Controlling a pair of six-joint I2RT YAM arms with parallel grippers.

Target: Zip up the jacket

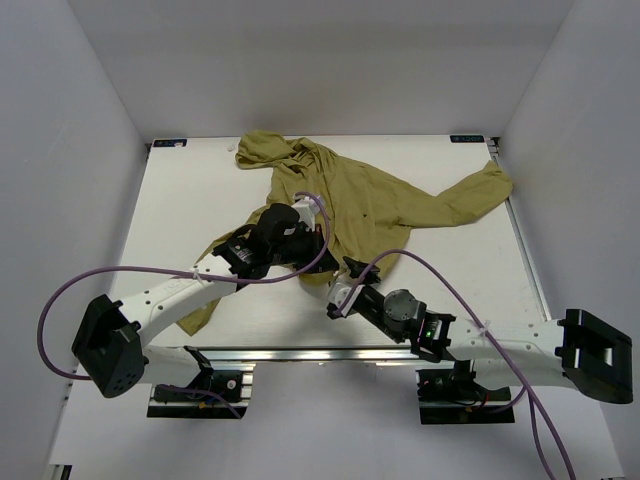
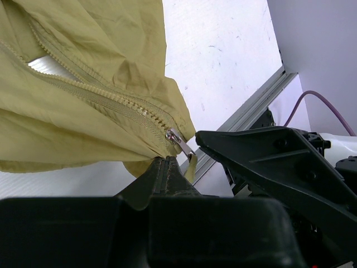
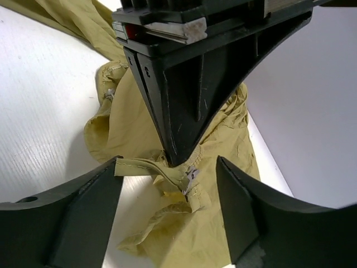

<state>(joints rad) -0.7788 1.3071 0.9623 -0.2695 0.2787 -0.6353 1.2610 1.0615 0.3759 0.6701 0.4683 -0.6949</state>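
Now the pull-grab step: left gripper (image 2: 163,167) clamped on jacket (image 1: 360,200) hem by slider (image 3: 191,177); right gripper (image 3: 168,167) open, empty, straddling it. Next: pinch the slider tab squarely w/o slipping.

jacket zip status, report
Left hand shut on jacket hem by zipper slider. Right hand open, straddling slider. Zipper open above it. No obstruction seen.
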